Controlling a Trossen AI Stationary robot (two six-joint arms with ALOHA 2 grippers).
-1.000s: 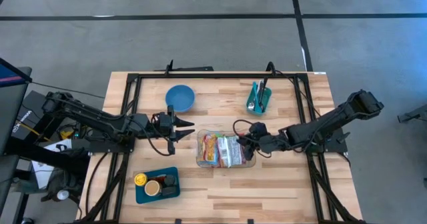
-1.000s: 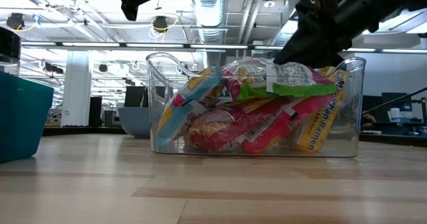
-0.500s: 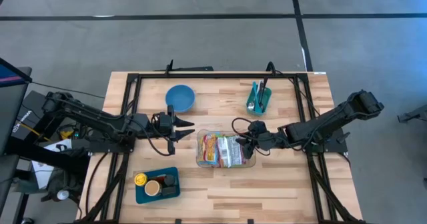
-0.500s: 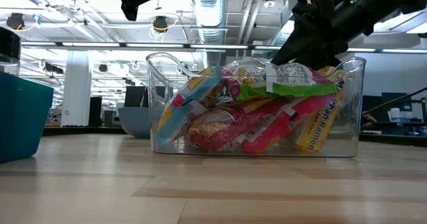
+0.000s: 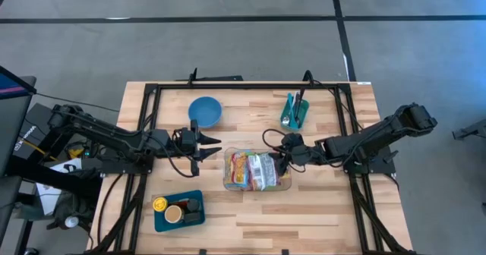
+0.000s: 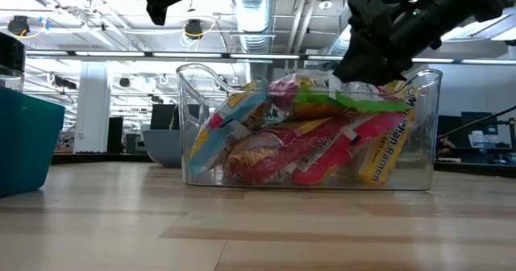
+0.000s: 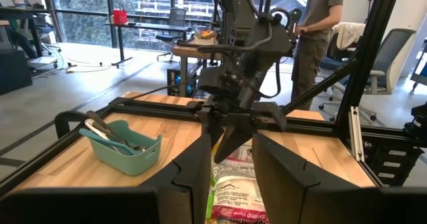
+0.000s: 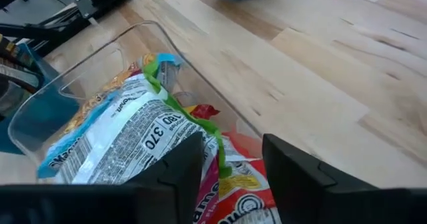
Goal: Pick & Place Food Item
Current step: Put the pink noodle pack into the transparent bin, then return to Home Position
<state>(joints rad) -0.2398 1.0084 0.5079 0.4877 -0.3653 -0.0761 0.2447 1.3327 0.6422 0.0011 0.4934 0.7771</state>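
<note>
An open-plan robotics lab: office chairs [image 7: 399, 54], desks [image 7: 150, 29], large windows [image 7: 133, 1], exposed ceiling ducts [image 6: 250, 17].

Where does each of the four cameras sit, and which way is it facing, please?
High view: above the table, looking straight down; both arms show, left gripper, right gripper at the clear bin.
Low view: at table-top height, looking level through the bin of food packets; the right arm comes in above.
Left wrist view: past its own fingers toward the right arm and teal caddy.
Right wrist view: down into the bin.
All four share the packets.
</note>
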